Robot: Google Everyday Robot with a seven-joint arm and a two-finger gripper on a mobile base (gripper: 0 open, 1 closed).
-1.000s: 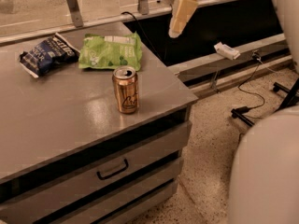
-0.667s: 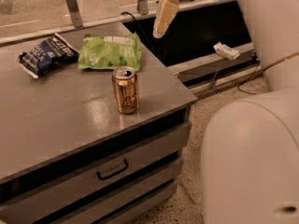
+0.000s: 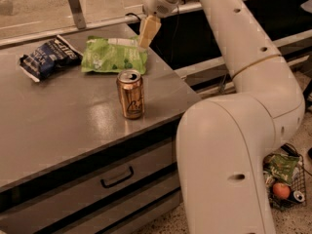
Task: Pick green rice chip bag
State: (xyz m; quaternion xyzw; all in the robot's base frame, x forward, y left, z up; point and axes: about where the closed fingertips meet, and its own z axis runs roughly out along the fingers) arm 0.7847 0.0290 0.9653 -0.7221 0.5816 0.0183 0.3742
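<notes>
The green rice chip bag point(image 3: 113, 56) lies flat on the grey counter point(image 3: 58, 126) near its far right edge, light green with a white band. My gripper point(image 3: 147, 30) hangs from the arm point(image 3: 229, 43) just above the bag's right end, pointing down at it. It holds nothing that I can see.
A gold can point(image 3: 130, 94) stands upright in front of the bag. A dark blue-and-white chip bag point(image 3: 48, 56) lies to the bag's left. A metal post point(image 3: 74, 6) stands behind. Drawers with a handle point(image 3: 117, 177) are below. A wire basket point(image 3: 285, 179) sits on the floor at right.
The gripper has moved left and down from over the dark gap to just above the bag's right end. The arm now fills the right of the view.
</notes>
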